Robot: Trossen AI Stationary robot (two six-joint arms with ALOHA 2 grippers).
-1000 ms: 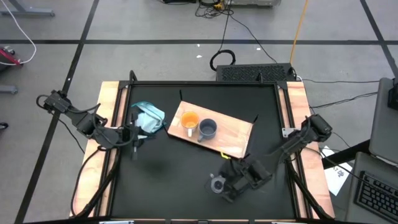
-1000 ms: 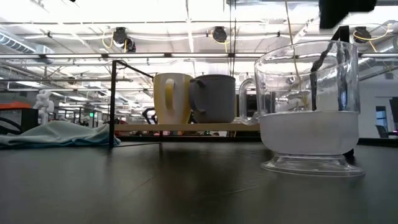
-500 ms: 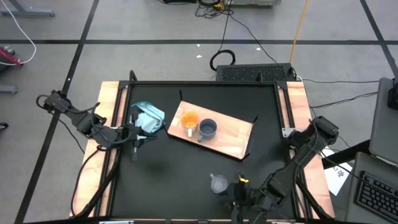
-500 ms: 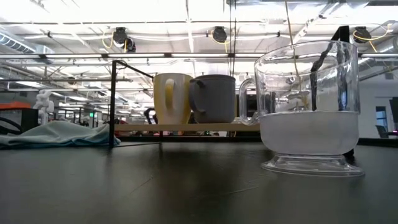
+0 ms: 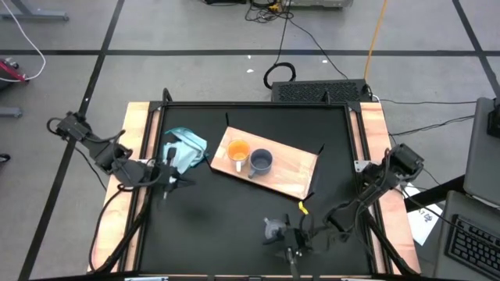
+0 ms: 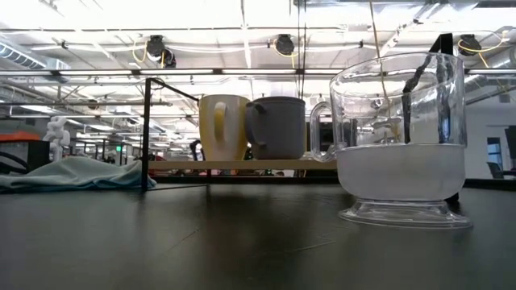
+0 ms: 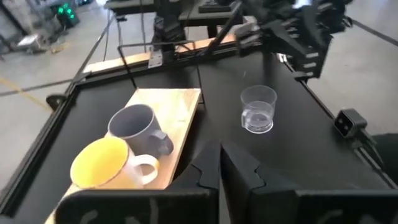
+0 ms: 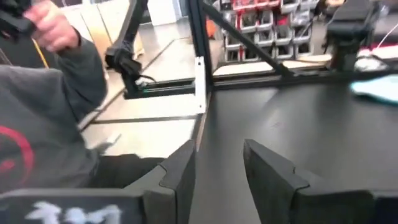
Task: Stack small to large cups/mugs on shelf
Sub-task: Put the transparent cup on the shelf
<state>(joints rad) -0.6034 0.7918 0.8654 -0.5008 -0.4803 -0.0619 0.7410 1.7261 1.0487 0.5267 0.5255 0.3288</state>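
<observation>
Your left gripper (image 5: 169, 186) is hovering over the black table (image 5: 219, 226) near its left edge, just beside the teal cloth (image 5: 186, 148), and its jaws are sitting closed with nothing between them; the left wrist view shows the two fingers (image 7: 208, 168) pressed together. Your right gripper (image 5: 291, 248) is hanging low over the table's near edge, right of centre, with its jaws standing apart and gripping nothing; the right wrist view shows only bare tabletop in the gap.

The clear cup (image 5: 273, 228) is standing upright on the table close to the near edge, just beside the right gripper and apart from it. The shelf (image 5: 291, 168) is lying at an angle in the middle of the table. On it, toward its left end, the orange mug (image 5: 237, 152) and the blue-grey mug (image 5: 261, 161) are standing upright side by side, close enough that you cannot tell whether they are touching.

A person's hand (image 8: 53, 28) and grey sleeve (image 8: 43, 124) are showing beyond the table in the right wrist view.
</observation>
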